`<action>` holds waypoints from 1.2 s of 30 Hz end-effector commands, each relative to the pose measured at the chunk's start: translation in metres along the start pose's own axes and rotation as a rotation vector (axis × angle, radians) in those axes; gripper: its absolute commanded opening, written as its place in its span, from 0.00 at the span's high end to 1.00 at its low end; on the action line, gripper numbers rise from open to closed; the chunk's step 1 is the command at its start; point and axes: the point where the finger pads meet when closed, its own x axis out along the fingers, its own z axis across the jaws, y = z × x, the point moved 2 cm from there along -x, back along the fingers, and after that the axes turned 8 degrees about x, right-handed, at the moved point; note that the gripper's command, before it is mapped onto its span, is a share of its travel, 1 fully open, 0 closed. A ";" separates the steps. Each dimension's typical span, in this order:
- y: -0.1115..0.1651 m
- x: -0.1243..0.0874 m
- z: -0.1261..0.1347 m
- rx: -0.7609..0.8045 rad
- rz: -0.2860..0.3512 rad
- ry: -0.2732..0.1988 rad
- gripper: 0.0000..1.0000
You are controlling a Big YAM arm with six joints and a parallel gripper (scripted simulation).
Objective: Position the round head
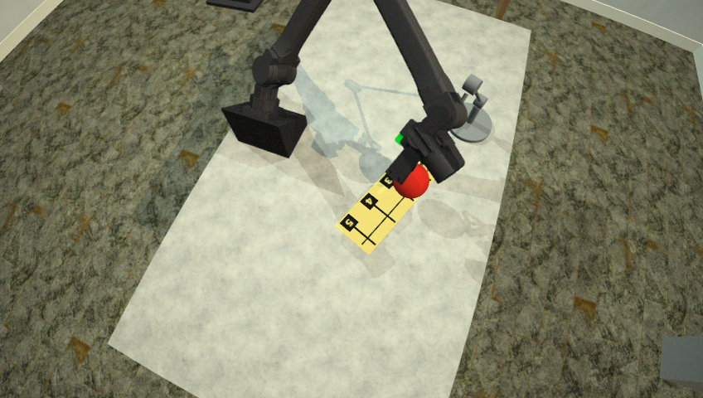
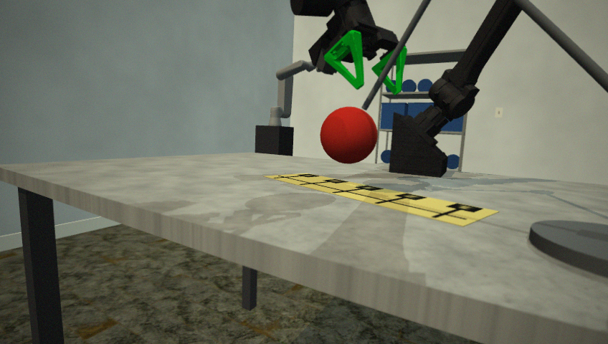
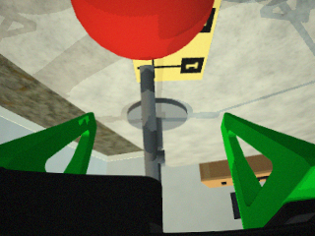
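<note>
While the lamp's round red head (image 2: 348, 134) hangs above the bench, the black arm's gripper (image 2: 366, 70) sits over it with its green fingers (image 2: 343, 59) spread wide and nothing between them.

Seen from above, the red head covers the yellow numbered strip (image 1: 375, 216) near the square labelled 3, with the squares labelled 4 and 5 uncovered farther from the lamp's grey disc foot (image 1: 472, 128). From the side, the head floats clear of the pale marbled bench top (image 2: 178, 200), apart from the fingers above it. The lamp's thin grey rod (image 2: 392, 57) slants up from the head and crosses the gap between the fingers; whether it touches them cannot be told. From the wrist, both fingers flank the rod (image 3: 150, 125).
</note>
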 end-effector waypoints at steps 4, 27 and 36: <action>0.020 -0.005 0.006 -0.045 -0.005 -0.019 0.00; 0.020 -0.005 0.006 -0.045 -0.005 -0.019 0.00; 0.014 -0.005 0.004 -0.032 -0.003 -0.015 1.00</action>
